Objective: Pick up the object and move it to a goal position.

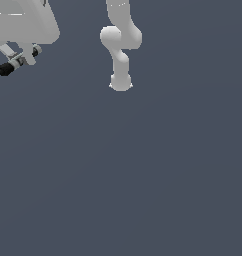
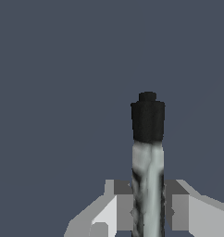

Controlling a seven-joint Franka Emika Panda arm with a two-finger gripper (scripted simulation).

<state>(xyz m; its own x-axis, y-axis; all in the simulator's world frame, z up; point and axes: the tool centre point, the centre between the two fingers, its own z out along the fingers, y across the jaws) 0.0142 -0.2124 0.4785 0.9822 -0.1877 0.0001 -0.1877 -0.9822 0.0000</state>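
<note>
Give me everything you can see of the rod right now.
The rod is thin, with a mottled pale grey shaft ending in a black tip topped by a small nub. It sits clamped between the white gripper's fingers, its tip jutting out past them. In the exterior view it tilts, tip lowest, at the exterior view's upper left, held clear of the floor.

We saw a rod (image 2: 148, 185) with a pale grey, streaked shaft and black tip, white gripper (image 2: 148, 210) with grey pads, plain slate-blue ground (image 1: 143, 190).

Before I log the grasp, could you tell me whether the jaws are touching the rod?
Touching: in the wrist view the rod sits pinched between both jaws of the gripper, with no gap either side.
</note>
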